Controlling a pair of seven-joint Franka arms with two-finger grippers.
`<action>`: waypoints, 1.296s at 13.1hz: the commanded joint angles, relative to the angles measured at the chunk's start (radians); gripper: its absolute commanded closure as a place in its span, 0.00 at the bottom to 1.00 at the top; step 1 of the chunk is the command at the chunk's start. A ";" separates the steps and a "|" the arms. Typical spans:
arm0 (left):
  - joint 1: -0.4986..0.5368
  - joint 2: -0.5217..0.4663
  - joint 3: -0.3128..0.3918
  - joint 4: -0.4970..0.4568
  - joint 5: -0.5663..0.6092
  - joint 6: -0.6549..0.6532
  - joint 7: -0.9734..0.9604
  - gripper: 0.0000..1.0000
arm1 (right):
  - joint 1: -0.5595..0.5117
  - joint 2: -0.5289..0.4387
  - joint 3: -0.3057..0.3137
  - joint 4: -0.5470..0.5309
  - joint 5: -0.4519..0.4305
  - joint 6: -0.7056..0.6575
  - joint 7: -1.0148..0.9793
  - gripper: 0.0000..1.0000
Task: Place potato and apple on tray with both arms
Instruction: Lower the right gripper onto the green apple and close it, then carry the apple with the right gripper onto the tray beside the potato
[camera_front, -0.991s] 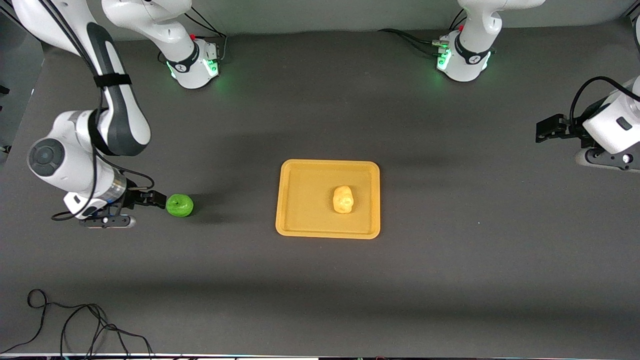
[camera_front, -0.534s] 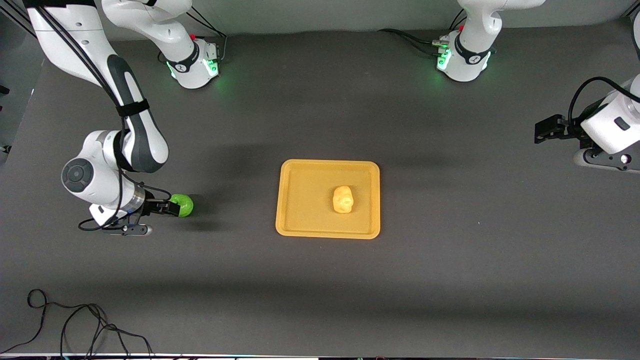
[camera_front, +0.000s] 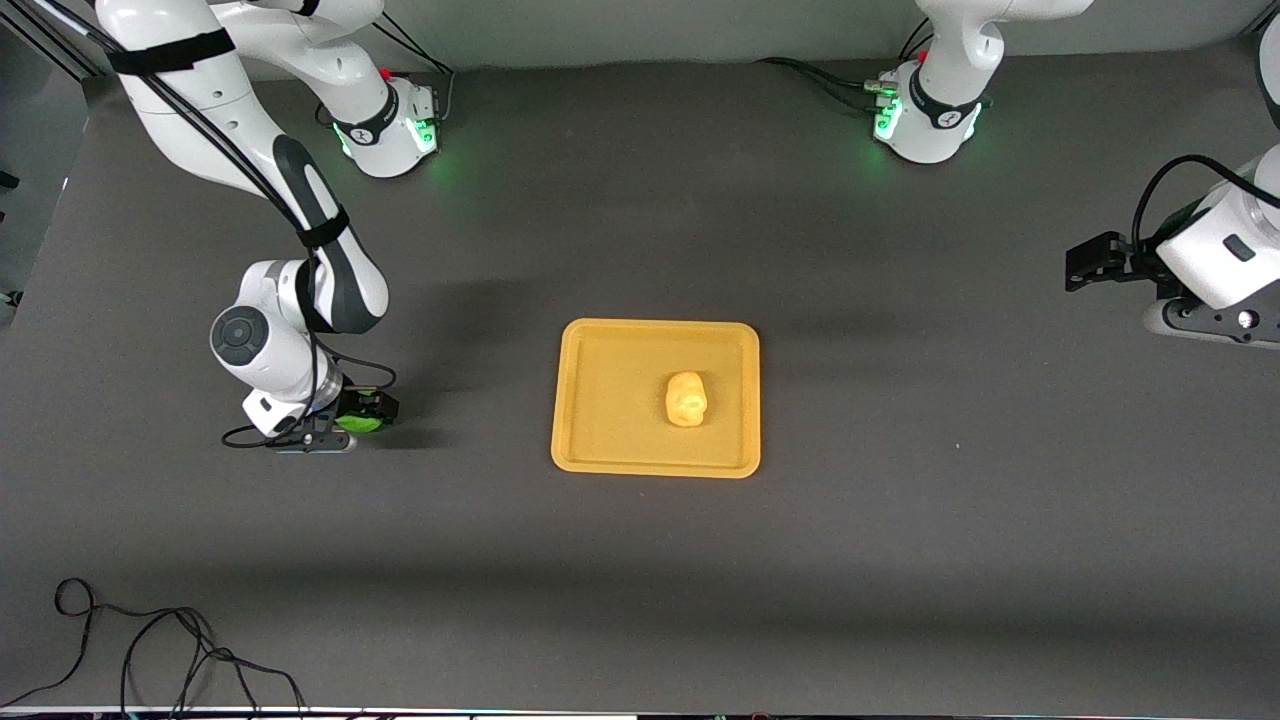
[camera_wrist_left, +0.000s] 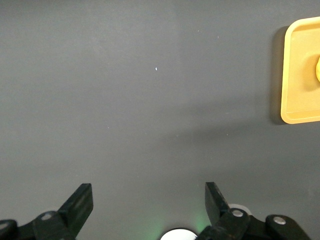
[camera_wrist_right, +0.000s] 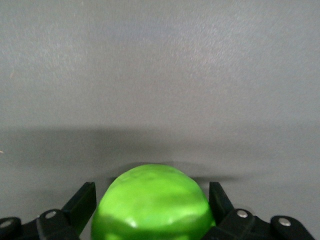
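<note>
The yellow-tan potato lies on the orange-yellow tray in the middle of the table. The green apple sits on the table between the tray and the right arm's end. My right gripper is low over it, open, with one finger on each side of the apple and small gaps showing. My left gripper hangs open and empty over the left arm's end of the table; its wrist view shows its open gripper, bare table and a corner of the tray.
The two arm bases glow green at the table's back edge. A loose black cable lies near the front edge at the right arm's end. Bare dark table surrounds the tray.
My right gripper has slid toward the tray and now has its fingers around the apple, which was just ahead of them before. The left arm has barely moved.
</note>
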 joint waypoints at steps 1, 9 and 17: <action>-0.020 -0.024 0.018 -0.022 -0.002 0.025 -0.017 0.00 | 0.005 -0.010 -0.006 -0.009 0.021 0.014 -0.021 0.00; -0.019 -0.060 0.020 -0.015 -0.002 0.008 -0.017 0.00 | 0.014 -0.034 -0.006 0.133 0.021 -0.209 -0.014 0.63; -0.020 -0.048 0.018 -0.028 -0.002 0.023 -0.017 0.00 | 0.130 0.002 -0.007 0.604 0.030 -0.691 0.223 0.63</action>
